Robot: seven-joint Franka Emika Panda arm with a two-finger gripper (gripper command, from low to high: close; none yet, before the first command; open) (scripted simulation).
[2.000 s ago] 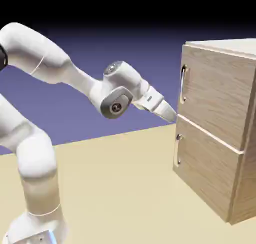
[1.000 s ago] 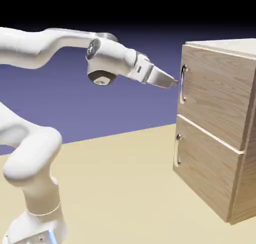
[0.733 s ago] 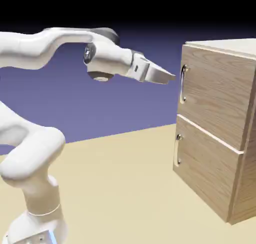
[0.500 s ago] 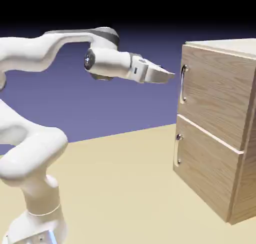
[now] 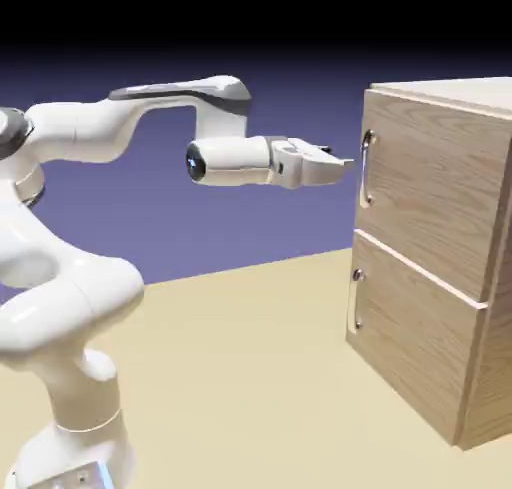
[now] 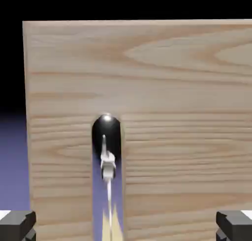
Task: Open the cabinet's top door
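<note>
The gripper (image 5: 343, 163) is level, pointing at the cabinet (image 5: 440, 247) with its tips just short of the top door (image 5: 425, 187), near the silver handle (image 5: 366, 167). In the hand view its two grey fingertips (image 6: 17, 224) sit wide apart at the bottom corners with nothing between them, and the handle (image 6: 106, 176) shows on the wood between them, left of the middle. The door lies flush and shut. Below it is the lower door (image 5: 408, 339). The cabinet stands on the tan table (image 5: 240, 377)
</note>
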